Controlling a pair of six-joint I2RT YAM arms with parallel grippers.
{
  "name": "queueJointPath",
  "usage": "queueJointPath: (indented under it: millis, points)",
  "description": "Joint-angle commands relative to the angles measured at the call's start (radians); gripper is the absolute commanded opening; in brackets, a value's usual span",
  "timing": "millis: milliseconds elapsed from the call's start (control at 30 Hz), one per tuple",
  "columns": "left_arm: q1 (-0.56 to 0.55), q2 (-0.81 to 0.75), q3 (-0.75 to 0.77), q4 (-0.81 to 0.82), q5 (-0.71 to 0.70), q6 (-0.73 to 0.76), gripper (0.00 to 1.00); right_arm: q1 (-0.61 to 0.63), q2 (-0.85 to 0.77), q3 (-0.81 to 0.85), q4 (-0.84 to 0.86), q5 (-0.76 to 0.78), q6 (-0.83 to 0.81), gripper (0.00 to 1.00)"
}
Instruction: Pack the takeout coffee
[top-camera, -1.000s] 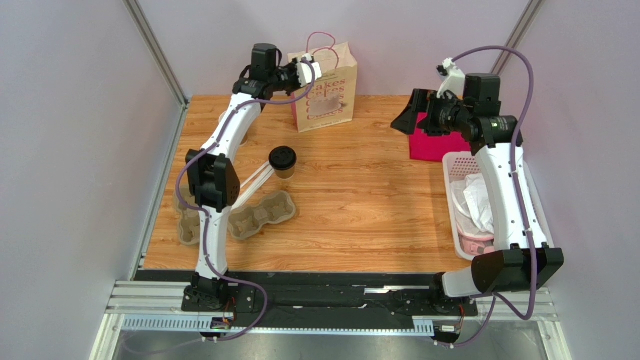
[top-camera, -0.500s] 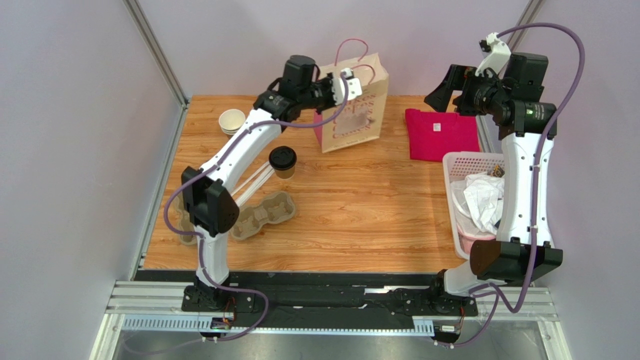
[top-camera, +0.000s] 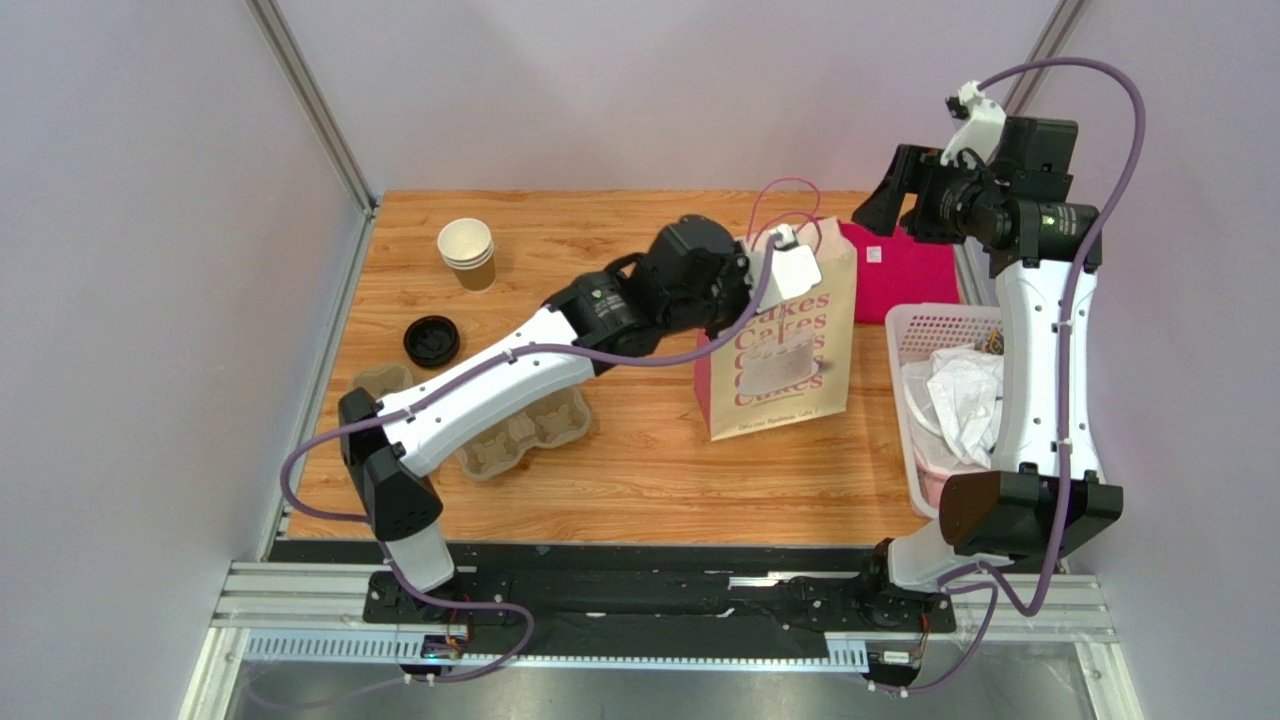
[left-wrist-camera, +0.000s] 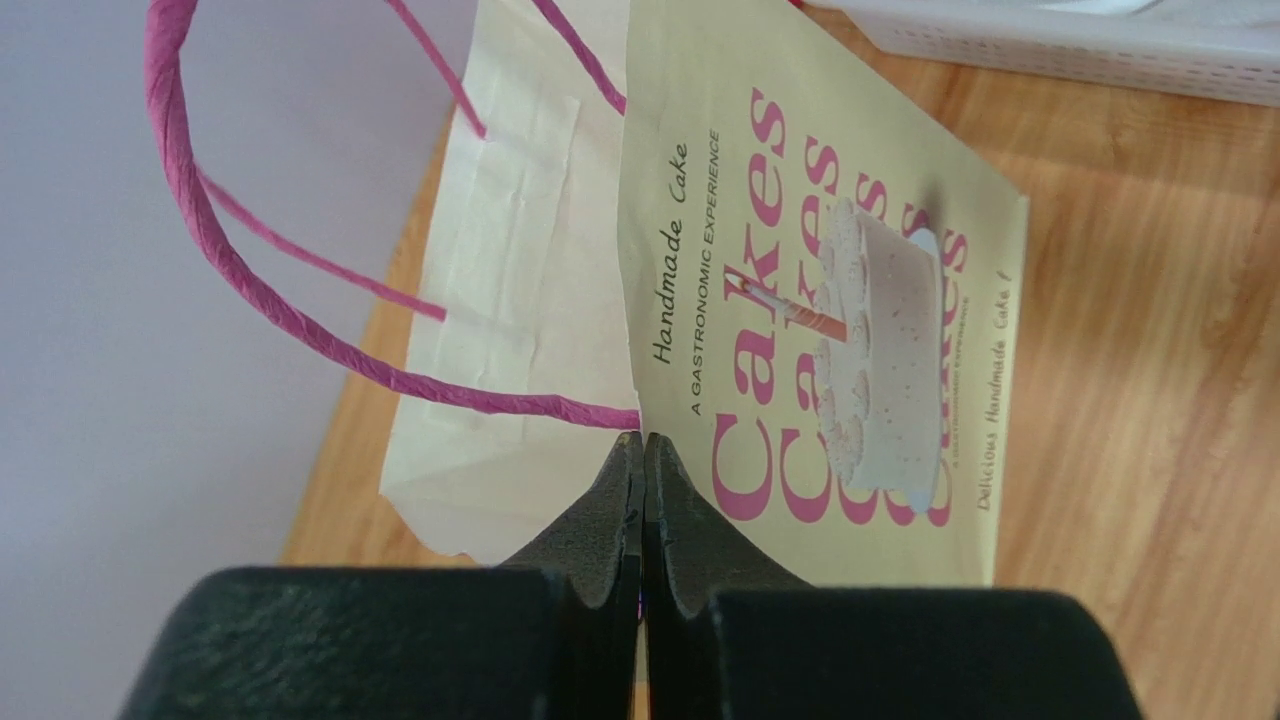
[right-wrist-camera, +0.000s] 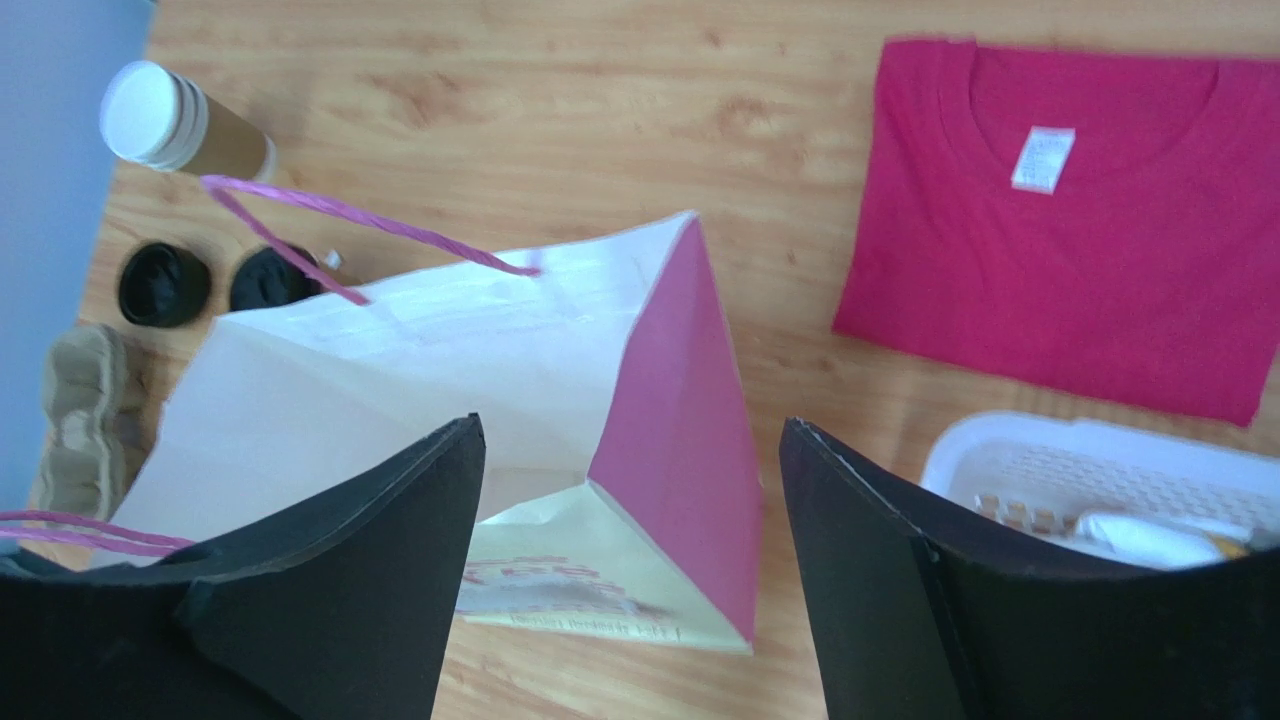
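Left grip: the left fingers (left-wrist-camera: 661, 503) are pressed together, pinching the top edge of the paper bag (left-wrist-camera: 842, 345) where a pink handle (left-wrist-camera: 271, 315) joins it.
Right grip: the right fingers (right-wrist-camera: 406, 555) are spread wide, hold nothing and hang above the bag's mouth.
Coffee: the takeout coffee (right-wrist-camera: 271, 278) stands on the bench (right-wrist-camera: 496, 90) outside the bag, just beside a loose lid (right-wrist-camera: 163, 282); it is not yet packed.
Risk, paper: the pinch takes only thin paper, so the edge could tear or slip out and the bag flop shut.
Risk, cup: the left arm (top-camera: 496, 368) stretches across the cup's side of the bench, and a swing there could knock the cup over.
Top view: hides the coffee under that arm.
Right wrist view: alone shows the cup's dark top.
Left wrist view: alone shows the closed fingertips on the paper.
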Motion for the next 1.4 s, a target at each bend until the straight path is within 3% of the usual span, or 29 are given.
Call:
queueJointPath:
  millis: [0, 300, 533, 833, 1133, 1233, 1333, 1367]
  points:
    - [-0.044, 0.043, 0.061, -0.101, -0.198, -0.158, 0.0, 0.003, -0.051, -0.064, -0.065, 0.068, -0.1, 0.75]
    - [-0.118, 0.05, 0.018, -0.12, -0.255, -0.175, 0.0, 0.014, -0.074, -0.186, -0.017, 0.053, -0.084, 0.68]
    - [-0.133, 0.049, 0.007, -0.154, -0.261, -0.233, 0.0, 0.024, -0.083, -0.155, -0.092, 0.008, -0.123, 0.64]
    - [-0.144, 0.05, 0.01, -0.177, -0.27, -0.265, 0.0, 0.057, -0.144, -0.273, -0.118, 0.0, -0.126, 0.6]
    - [-0.153, 0.032, -0.005, -0.181, -0.243, -0.3, 0.0, 0.073, -0.194, -0.35, -0.089, 0.137, -0.115, 0.53]
    - [-0.164, 0.026, -0.014, -0.181, -0.243, -0.305, 0.0, 0.073, -0.181, -0.358, -0.074, 0.18, -0.101, 0.43]
    - [-0.175, 0.017, -0.026, -0.183, -0.237, -0.32, 0.0, 0.073, -0.158, -0.345, -0.068, 0.191, -0.086, 0.16]
    - [-0.175, 0.012, -0.028, -0.181, -0.231, -0.323, 0.0, 0.073, -0.154, -0.342, -0.074, 0.186, -0.084, 0.01]
